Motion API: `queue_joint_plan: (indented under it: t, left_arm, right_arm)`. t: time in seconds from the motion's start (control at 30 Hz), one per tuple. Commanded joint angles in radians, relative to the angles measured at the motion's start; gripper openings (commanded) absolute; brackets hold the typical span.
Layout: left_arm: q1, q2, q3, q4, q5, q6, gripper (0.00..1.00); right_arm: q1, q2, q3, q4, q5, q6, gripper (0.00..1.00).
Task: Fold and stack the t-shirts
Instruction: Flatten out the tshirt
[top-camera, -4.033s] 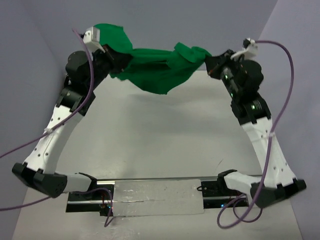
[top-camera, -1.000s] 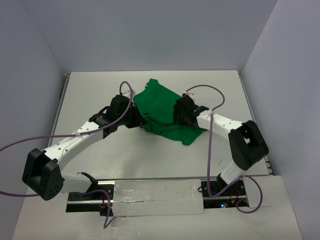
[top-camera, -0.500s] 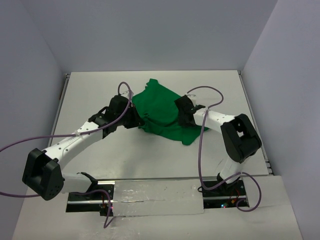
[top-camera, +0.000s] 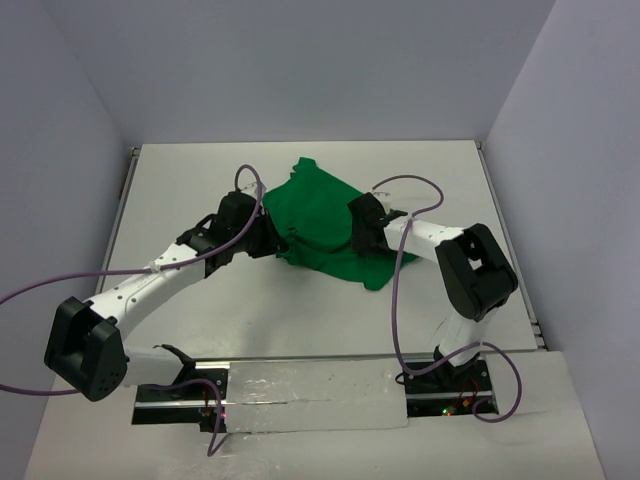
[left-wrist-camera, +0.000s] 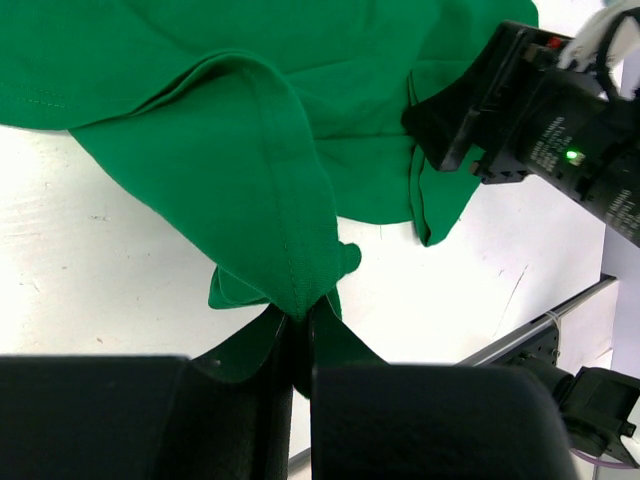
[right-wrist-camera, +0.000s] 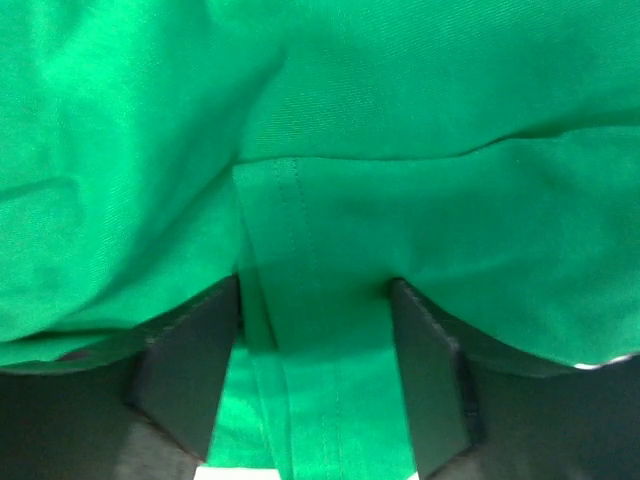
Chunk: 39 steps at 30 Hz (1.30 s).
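Not much of the bright green cloth t-shirt can be read as a shirt: it's a rumpled heap, and no collar or sleeve can be picked out for sure. From above, its left and right edges are covered by the two wrists, so the fingertips are hidden there. The right wrist view is filled almost entirely with green, and only a sliver of table is seen at the bottom. In the left wrist view the cloth is cut off at the top.

The left gripper is clamped tight on a seamed fold of the t-shirt, which is drawn up into a peak between its fingers. The right gripper is spread wide, with a hemmed strip of the cloth lying loose between its fingers and not pinched.

The left arm is stretched low and long from the near left toward the middle. The right arm is bent at the elbow on the right, with its forearm laid leftward onto the cloth. Purple cables are looped above both wrists.

The t-shirt is laid on the white tabletop, about mid-table and a bit to the far side, with one corner pointed at the far edge. Tabletop shows on all sides of it, widest on the left side. The table is boxed in by grey walls on the left, far and right.
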Motion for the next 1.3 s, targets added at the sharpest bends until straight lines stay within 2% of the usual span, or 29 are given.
queue_joint_plan:
  t: [0.0,0.17,0.27,0.3,0.43,0.67,0.83,0.9,0.93,1.1,1.27]
  left_arm:
    - [0.007,-0.013,0.011,0.048,0.014,-0.007,0.1]
    - [0.008,0.007,0.018,0.042,0.009,-0.01,0.1]
    - [0.012,0.012,0.023,0.037,0.006,-0.007,0.1]
    - [0.013,0.011,0.023,0.034,0.007,-0.005,0.1]
    - [0.041,-0.025,0.01,0.011,0.004,0.01,0.1]
    - [0.181,-0.121,-0.091,0.012,0.073,0.019,0.1]
    - [0.212,-0.112,-0.116,0.015,0.072,0.001,0.1]
    - [0.224,-0.105,-0.126,0.015,0.059,-0.009,0.1]
    - [0.229,-0.103,-0.13,0.023,0.063,-0.012,0.1]
    - [0.239,-0.092,-0.146,0.044,0.076,-0.018,0.1]
    - [0.246,-0.085,-0.134,0.045,0.082,-0.02,0.1]
  right_arm:
    - [-0.001,0.047,0.013,0.023,0.033,0.014,0.64]
    - [0.0,0.004,-0.012,0.017,0.064,0.037,0.42]
    - [-0.001,-0.102,-0.027,-0.01,0.122,0.045,0.28]
    - [-0.001,-0.129,-0.03,-0.017,0.139,0.042,0.27]
    - [-0.035,-0.275,-0.059,-0.043,0.181,0.026,0.15]
    - [-0.098,-0.416,-0.152,-0.014,0.112,0.023,0.15]
    - [-0.101,-0.404,-0.197,0.009,0.066,0.036,0.25]
    - [-0.104,-0.397,-0.22,0.024,0.044,0.047,0.25]
    - [-0.106,-0.396,-0.229,0.031,0.034,0.051,0.25]
    - [-0.108,-0.383,-0.266,0.067,-0.012,0.064,0.09]
    - [-0.122,-0.416,-0.228,0.051,-0.031,0.069,0.09]
